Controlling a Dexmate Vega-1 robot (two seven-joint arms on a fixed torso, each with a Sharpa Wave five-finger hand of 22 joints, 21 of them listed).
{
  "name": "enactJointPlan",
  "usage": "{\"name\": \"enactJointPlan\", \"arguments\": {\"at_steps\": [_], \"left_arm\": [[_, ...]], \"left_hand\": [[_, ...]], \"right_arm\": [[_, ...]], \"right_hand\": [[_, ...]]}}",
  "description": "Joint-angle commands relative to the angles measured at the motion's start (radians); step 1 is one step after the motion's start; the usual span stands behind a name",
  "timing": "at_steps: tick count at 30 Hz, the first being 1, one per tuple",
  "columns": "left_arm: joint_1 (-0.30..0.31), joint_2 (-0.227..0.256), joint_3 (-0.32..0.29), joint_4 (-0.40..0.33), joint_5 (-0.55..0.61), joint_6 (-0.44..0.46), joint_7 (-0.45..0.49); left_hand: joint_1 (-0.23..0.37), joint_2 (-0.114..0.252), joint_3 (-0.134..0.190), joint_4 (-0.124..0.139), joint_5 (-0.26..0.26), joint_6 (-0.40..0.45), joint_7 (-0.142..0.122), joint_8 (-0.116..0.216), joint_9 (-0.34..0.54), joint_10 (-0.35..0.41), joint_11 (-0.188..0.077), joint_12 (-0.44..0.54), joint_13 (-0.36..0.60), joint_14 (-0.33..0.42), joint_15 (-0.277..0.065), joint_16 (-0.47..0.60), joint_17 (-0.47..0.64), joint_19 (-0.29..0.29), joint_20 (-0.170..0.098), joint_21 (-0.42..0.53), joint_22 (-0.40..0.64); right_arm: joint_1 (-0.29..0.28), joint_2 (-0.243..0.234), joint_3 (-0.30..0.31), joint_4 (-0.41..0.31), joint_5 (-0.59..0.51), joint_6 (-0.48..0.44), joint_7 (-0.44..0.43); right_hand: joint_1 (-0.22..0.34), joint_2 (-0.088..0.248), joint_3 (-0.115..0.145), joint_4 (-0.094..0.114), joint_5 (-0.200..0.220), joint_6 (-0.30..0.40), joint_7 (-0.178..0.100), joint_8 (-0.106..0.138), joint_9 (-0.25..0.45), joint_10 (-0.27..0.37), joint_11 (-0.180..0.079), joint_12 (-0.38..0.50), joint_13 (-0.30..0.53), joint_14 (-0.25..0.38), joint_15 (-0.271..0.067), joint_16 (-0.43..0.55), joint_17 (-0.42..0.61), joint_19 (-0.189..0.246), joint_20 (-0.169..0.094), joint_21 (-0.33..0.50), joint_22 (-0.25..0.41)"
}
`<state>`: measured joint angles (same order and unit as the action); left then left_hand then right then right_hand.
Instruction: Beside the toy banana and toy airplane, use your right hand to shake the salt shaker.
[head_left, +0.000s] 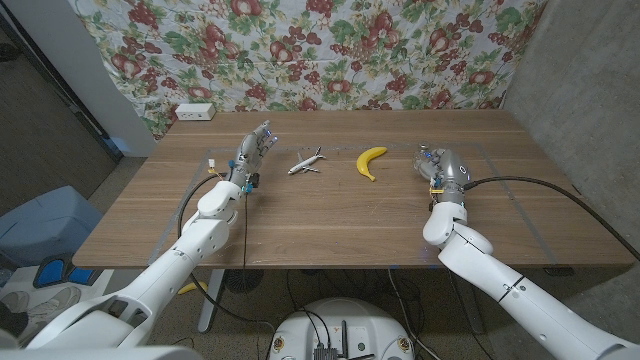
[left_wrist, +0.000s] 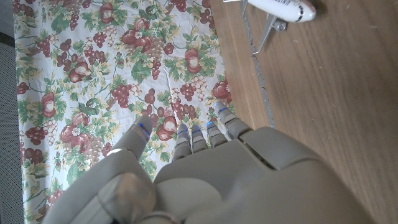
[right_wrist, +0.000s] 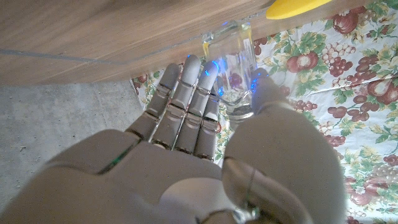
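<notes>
The right robot hand (head_left: 438, 165) gripped the clear salt shaker (right_wrist: 235, 74) over the tabletop (head_left: 330, 215) — right of the toy banana (head_left: 370, 161) and toy airplane (head_left: 306, 161) — while the left robot hand (head_left: 254, 150) stood open.

I see open counter (head_left: 330, 220) in front of both hands. Between my left hand (head_left: 252, 150) and right hand (head_left: 440, 165) lie the toy airplane (head_left: 306, 162) and toy banana (head_left: 371, 161), a bare gap between them. The glass salt shaker (right_wrist: 233, 68) sits within my right hand's fingers, near the banana
</notes>
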<state>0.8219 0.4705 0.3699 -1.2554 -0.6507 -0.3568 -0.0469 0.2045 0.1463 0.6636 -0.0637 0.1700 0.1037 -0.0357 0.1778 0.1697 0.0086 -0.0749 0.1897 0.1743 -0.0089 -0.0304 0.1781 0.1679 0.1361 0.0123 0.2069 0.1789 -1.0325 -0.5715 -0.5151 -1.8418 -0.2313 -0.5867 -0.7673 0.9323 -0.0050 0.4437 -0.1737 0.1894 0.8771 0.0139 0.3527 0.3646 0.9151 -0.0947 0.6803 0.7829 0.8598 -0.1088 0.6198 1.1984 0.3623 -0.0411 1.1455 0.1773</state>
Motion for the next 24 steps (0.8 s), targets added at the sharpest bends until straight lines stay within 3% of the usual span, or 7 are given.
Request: {"name": "enactJointPlan", "arguments": {"at_steps": [1, 24], "left_arm": [[0.003, 0.005, -0.003, -0.002, -0.002, 0.002, -0.002], [0.002, 0.006, -0.006, 0.006, -0.007, -0.001, -0.011]], "left_hand": [[0.004, 0.033, 0.000, 0.001, 0.006, 0.010, 0.001, 0.003, 0.004, -0.001, -0.001, 0.002, 0.004, 0.008, -0.025, 0.002, 0.002, 0.005, 0.001, 0.000, 0.004], [-0.001, 0.025, -0.004, -0.003, 0.005, 0.011, 0.001, 0.003, 0.004, -0.002, -0.001, 0.002, 0.004, 0.005, -0.025, 0.000, 0.002, 0.003, 0.002, -0.001, 0.004]], "right_arm": [[0.017, 0.001, -0.023, 0.019, 0.010, -0.033, 0.010], [0.059, 0.003, -0.076, 0.049, -0.002, -0.124, 0.031]], "right_hand": [[0.121, 0.109, 0.023, 0.017, 0.004, 0.151, -0.089, 0.005, 0.002, 0.072, -0.060, -0.002, 0.000, 0.008, -0.107, -0.003, 0.003, 0.006, -0.055, 0.007, 0.000], [0.122, 0.107, 0.025, 0.015, -0.001, 0.146, -0.086, -0.003, -0.007, 0.078, -0.063, -0.010, -0.010, 0.016, -0.106, -0.001, 0.006, 0.012, -0.048, 0.009, 0.000]]}}
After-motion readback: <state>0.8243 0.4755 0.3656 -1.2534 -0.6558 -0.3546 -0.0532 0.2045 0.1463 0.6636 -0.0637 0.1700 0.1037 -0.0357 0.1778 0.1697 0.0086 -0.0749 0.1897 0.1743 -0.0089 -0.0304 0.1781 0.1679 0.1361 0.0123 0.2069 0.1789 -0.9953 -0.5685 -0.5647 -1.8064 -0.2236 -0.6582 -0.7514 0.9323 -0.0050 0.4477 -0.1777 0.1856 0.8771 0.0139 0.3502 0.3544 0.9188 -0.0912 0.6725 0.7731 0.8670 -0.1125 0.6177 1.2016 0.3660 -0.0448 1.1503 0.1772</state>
